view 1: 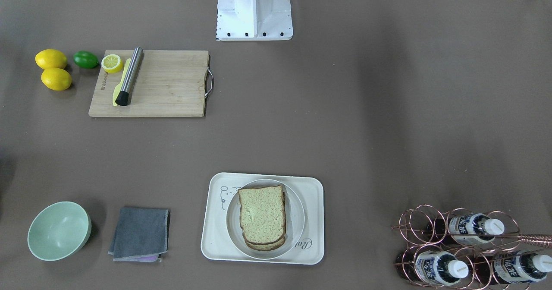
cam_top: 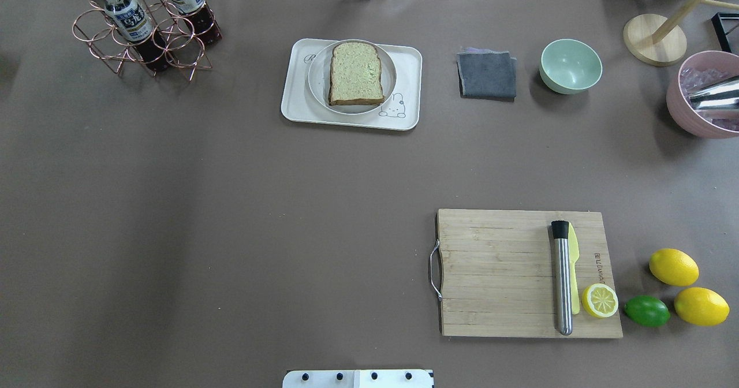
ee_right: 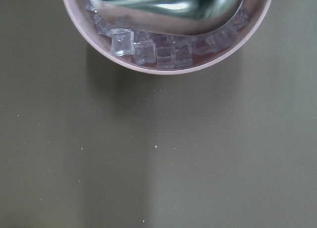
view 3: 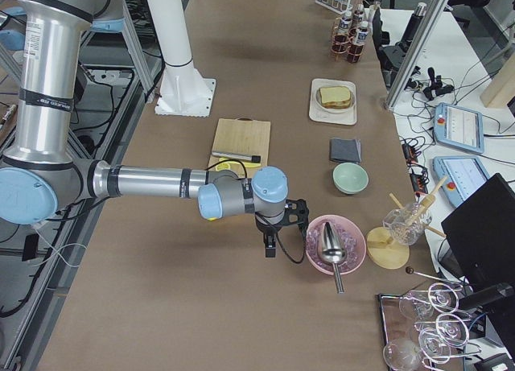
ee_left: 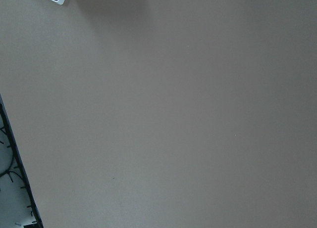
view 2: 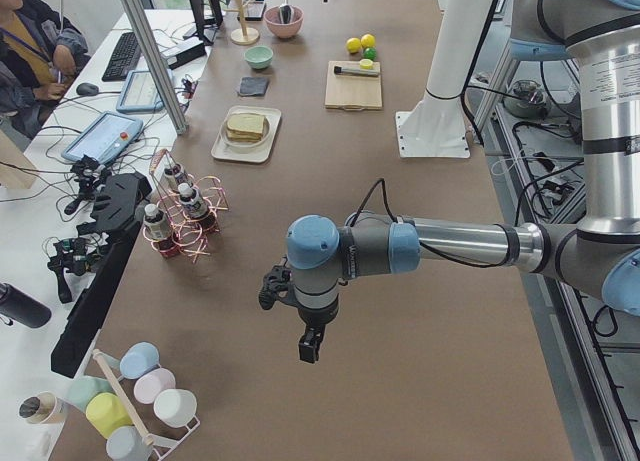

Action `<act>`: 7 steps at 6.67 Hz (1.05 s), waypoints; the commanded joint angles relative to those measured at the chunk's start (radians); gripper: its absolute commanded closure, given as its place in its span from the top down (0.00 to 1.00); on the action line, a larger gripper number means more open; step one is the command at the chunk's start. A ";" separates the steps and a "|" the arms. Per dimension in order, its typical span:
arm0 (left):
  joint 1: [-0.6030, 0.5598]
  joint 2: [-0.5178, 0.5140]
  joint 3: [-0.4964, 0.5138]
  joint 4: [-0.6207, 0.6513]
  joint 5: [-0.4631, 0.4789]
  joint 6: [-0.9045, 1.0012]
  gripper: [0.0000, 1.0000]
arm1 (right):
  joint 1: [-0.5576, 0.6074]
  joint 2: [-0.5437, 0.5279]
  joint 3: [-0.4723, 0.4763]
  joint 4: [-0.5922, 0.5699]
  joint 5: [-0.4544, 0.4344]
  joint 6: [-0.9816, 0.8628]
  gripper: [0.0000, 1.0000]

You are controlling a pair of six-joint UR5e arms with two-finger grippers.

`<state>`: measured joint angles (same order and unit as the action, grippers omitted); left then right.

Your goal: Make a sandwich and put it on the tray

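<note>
Sandwich (view 1: 261, 214) sits stacked on the plate (view 1: 296, 210), plate on the tray (view 1: 314, 195). Left gripper (view 2: 310, 351) and right gripper (view 3: 270, 249) hover well apart from it — open or clenched, cannot tell.

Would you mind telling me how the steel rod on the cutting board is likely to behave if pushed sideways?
The steel rod is a smooth cylinder lying flat, so it would probably roll. The yellow knife alongside may block it one way. Polished metal likely slips when pinched.
</note>
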<state>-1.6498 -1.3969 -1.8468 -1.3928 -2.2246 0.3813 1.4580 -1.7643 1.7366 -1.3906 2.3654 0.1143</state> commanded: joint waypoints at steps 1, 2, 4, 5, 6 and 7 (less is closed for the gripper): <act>0.038 -0.008 0.000 0.003 -0.012 -0.039 0.97 | 0.030 0.003 0.050 -0.109 0.028 -0.065 1.00; 0.050 -0.008 0.003 0.005 -0.010 -0.041 0.97 | 0.034 0.003 0.061 -0.114 0.026 -0.065 1.00; 0.108 -0.010 0.001 -0.005 -0.012 -0.089 0.97 | 0.038 -0.003 0.081 -0.116 -0.011 -0.065 1.00; 0.114 -0.010 0.003 -0.008 -0.012 -0.102 0.97 | 0.047 -0.003 0.083 -0.116 -0.015 -0.065 1.00; 0.114 -0.010 0.001 -0.008 -0.012 -0.102 0.97 | 0.047 0.005 0.084 -0.116 -0.023 -0.064 1.00; 0.114 -0.008 -0.003 -0.006 -0.012 -0.102 0.97 | 0.038 0.012 0.086 -0.114 -0.044 -0.062 1.00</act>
<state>-1.5374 -1.4064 -1.8461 -1.3995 -2.2365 0.2818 1.5010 -1.7599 1.8203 -1.5059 2.3405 0.0505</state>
